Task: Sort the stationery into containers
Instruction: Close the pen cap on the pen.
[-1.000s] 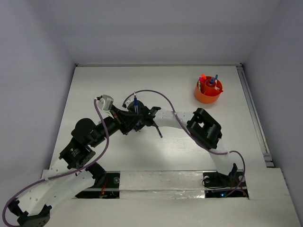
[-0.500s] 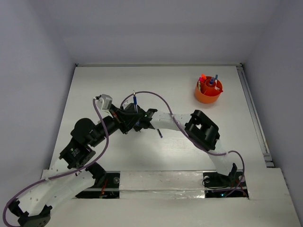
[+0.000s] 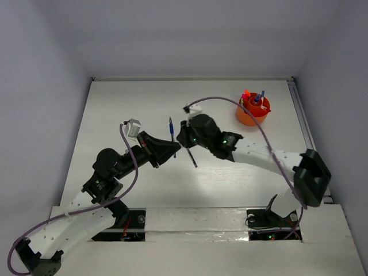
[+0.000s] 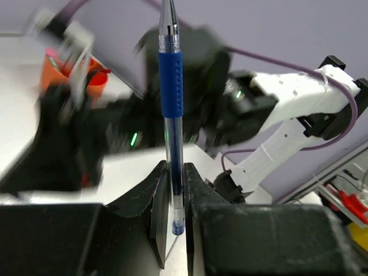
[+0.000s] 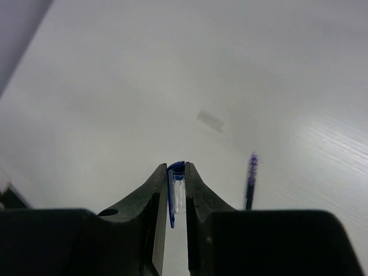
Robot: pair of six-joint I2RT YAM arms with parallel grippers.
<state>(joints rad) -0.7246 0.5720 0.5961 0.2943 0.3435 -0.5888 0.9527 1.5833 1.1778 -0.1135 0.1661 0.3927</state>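
Note:
My left gripper (image 3: 173,149) (image 4: 175,179) is shut on a blue pen (image 3: 171,127) (image 4: 171,86) and holds it upright above the table's middle. My right gripper (image 3: 184,141) (image 5: 176,192) is just right of it, shut on a clear pen cap with a blue clip (image 5: 178,194). A dark purple pen (image 3: 192,158) (image 5: 250,179) lies on the table beside the right gripper. The orange cup (image 3: 253,112) stands at the back right with several pens and a red-tipped marker upright in it. It shows blurred in the left wrist view (image 4: 86,75).
The right arm (image 3: 270,158) stretches from the near right across to the middle; in the left wrist view it fills the background (image 4: 287,98). White walls close in the table on three sides.
The left gripper was on the blue pen, and the right one was down near the table top. The right gripper has come up and to the right with the cap, and its elbow swung far right. The left still holds the pen.

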